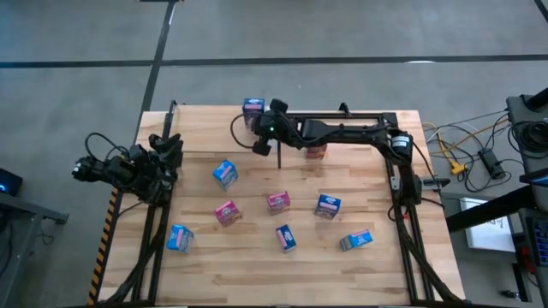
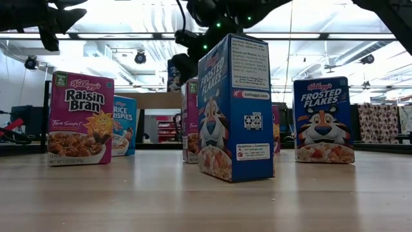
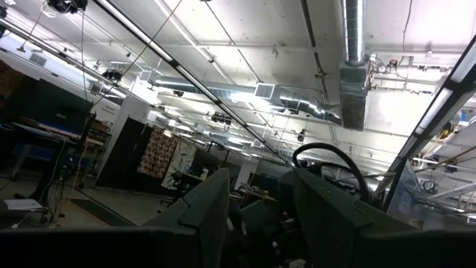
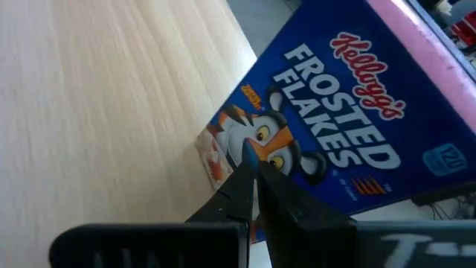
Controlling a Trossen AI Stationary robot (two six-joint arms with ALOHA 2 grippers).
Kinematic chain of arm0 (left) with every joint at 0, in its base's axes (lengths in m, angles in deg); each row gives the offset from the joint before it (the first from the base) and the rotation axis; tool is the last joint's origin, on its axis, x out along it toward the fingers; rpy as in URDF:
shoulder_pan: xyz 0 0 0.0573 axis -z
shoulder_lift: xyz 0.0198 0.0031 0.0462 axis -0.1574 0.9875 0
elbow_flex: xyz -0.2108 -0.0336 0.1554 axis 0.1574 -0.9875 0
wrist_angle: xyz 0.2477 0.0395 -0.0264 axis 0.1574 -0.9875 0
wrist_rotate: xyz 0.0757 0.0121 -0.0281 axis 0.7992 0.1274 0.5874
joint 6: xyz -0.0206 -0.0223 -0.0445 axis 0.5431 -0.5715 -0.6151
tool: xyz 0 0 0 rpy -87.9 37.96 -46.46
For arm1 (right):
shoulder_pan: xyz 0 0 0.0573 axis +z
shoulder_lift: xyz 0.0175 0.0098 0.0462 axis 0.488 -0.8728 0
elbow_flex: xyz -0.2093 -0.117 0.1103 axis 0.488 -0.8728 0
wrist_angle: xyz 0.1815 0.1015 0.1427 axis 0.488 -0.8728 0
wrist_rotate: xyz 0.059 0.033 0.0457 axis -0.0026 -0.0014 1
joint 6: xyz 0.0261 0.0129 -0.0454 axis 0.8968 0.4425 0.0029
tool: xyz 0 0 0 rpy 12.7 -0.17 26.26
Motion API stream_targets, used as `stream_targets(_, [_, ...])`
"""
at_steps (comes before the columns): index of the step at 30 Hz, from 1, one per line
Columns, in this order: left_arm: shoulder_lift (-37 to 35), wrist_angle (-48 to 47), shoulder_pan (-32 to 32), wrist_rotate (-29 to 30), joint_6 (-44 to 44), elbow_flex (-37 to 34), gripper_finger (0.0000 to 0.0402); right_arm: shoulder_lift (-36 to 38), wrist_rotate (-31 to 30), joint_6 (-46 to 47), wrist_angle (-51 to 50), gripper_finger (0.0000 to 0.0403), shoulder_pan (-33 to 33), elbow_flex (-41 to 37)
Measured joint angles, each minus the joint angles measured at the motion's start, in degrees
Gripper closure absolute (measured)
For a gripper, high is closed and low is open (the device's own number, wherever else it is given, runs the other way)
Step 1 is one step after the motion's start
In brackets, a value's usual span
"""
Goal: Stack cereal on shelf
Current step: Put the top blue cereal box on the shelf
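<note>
1. A pale plank table [image 1: 257,257] with a black metal frame is seen from above, standing on a grey concrete floor; cables and equipment lie off its right edge.
2. From table height, an open workshop with ceiling ducts and strip lights is seen behind the boxes.
3. A light-wood shelf [image 2: 158,100] is made out in the low view behind the boxes; whether anything rests on it cannot be told.
4. The cereal is scattered over the table: several small boxes across the middle and near part, among them a blue box [image 1: 225,174] and a pink box [image 1: 277,202], with a further blue box [image 1: 253,109] at the far edge.
5. In the low view a pink Raisin Bran box [image 2: 82,118] and a blue Frosted Flakes box [image 2: 235,108] stand upright.
6. The right gripper [image 4: 254,167] is extended to the far edge, its fingers pressed together on nothing, with their tips just before a Frosted Flakes front [image 4: 335,112].
7. The left gripper [image 1: 168,154] is parked at the table's left edge, its fingers [image 3: 201,216] partly apart and empty.
</note>
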Motion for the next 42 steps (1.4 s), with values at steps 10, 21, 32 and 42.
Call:
stream_targets(10, [0.0,0.04,0.0,0.0,0.0,-0.02,0.0267,0.0,1.89,-2.73,4.48,0.0391,-1.3,-1.72])
stream_targets(21, [0.0,0.07,0.02,0.02,0.0,-0.02,0.0267,-0.02,3.48,-3.69,7.78,0.0391,-1.75,-2.02])
stream_targets(32, [0.0,0.1,0.01,0.02,0.01,-0.02,0.0267,-1.16,3.78,-4.91,10.37,0.0391,-3.07,-2.22])
stream_targets(42, [0.0,0.11,0.02,0.02,0.02,-0.02,0.0267,-1.29,6.06,-4.91,13.73,0.0391,-3.32,-2.18])
